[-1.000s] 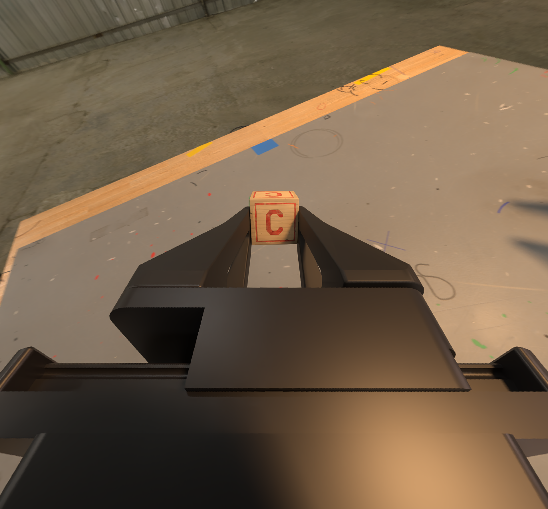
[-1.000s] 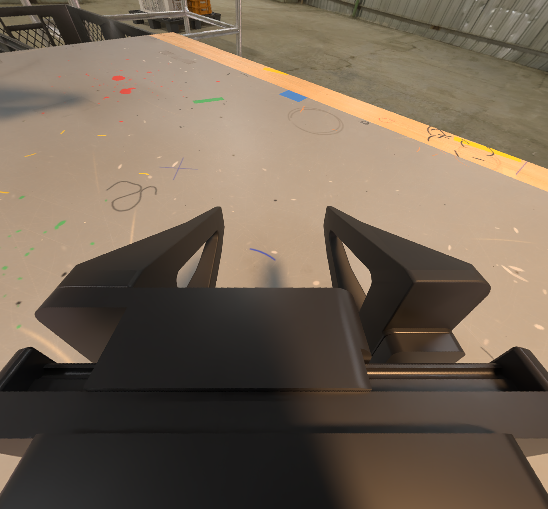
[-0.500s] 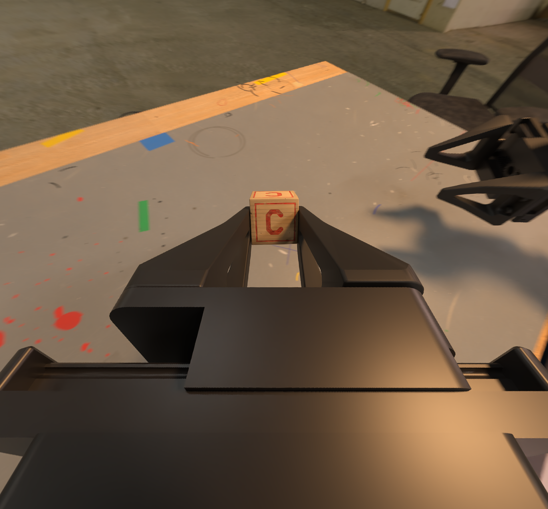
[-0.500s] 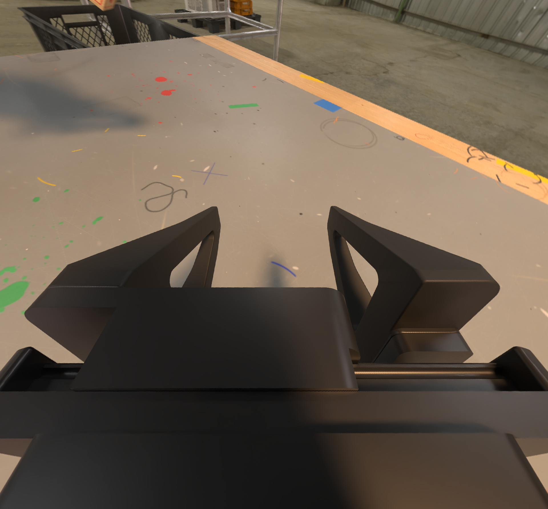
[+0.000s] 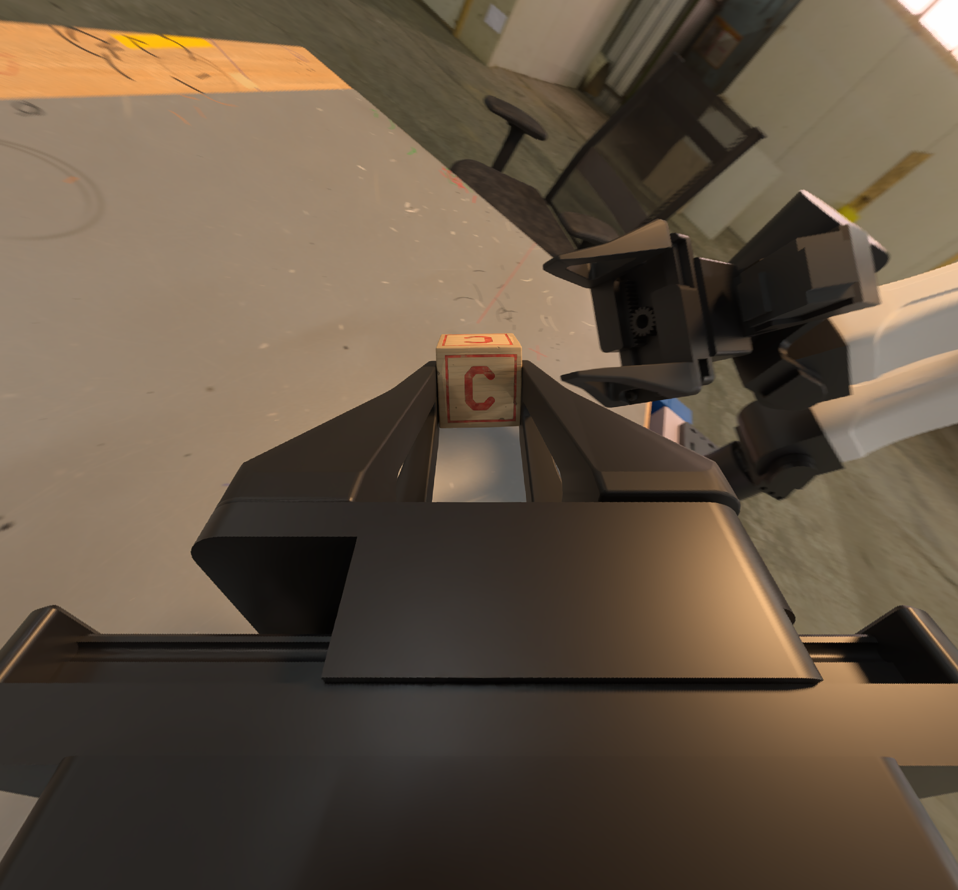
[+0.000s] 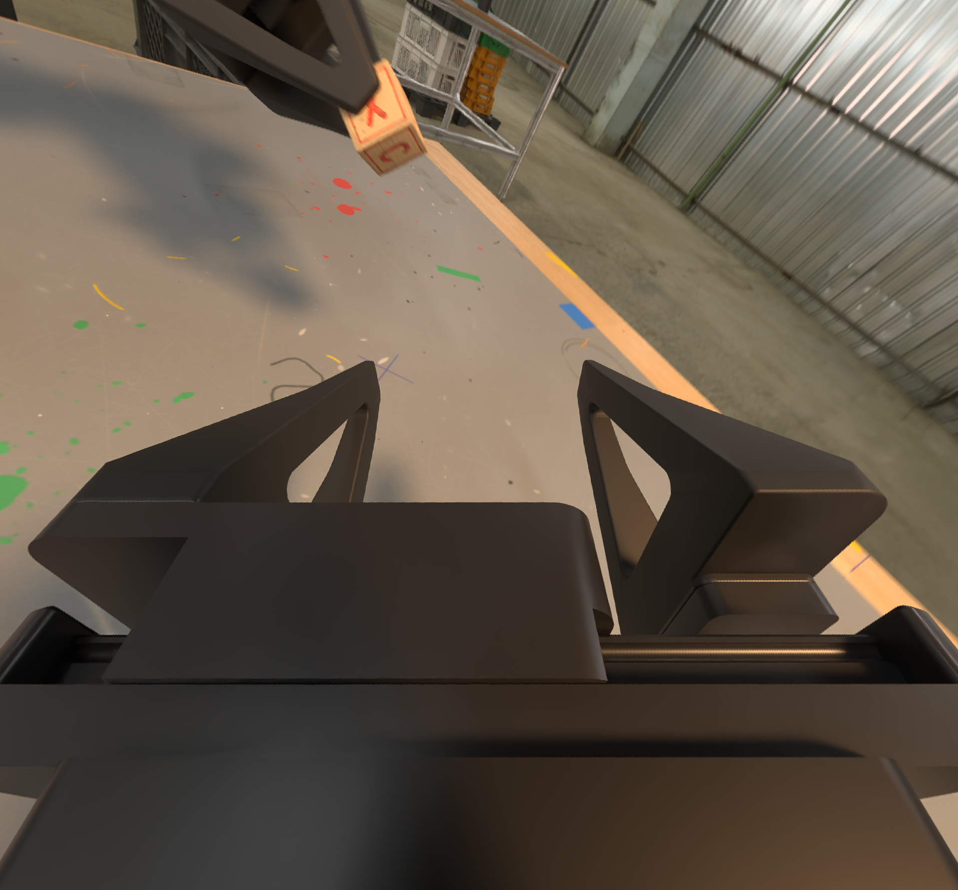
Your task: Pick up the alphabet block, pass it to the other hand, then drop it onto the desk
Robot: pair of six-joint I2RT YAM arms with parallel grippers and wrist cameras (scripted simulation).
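Observation:
A wooden alphabet block (image 5: 478, 380) with red lettering is clamped between the fingertips of my left gripper (image 5: 479, 372), held in the air above the grey desk (image 5: 207, 269). In the right wrist view the same block (image 6: 386, 121) hangs at the upper left, pinched by the left gripper's fingers (image 6: 290, 25). My right gripper (image 6: 477, 372) is open and empty, tilted, above the desk and short of the block. It also shows in the left wrist view (image 5: 586, 321), to the right of the block, jaws apart.
The desk has a wooden edge strip (image 6: 596, 295) and paint marks. An office chair (image 5: 513, 181) stands past the desk's far side. Stacked crates (image 6: 446, 56) under a metal frame and a black mesh basket (image 6: 155, 36) stand beyond the desk. Corrugated walls surround the floor.
My left gripper has swung and rolled right with the block. The right gripper has tilted and drawn nearer to the block, which now looms larger in its view.

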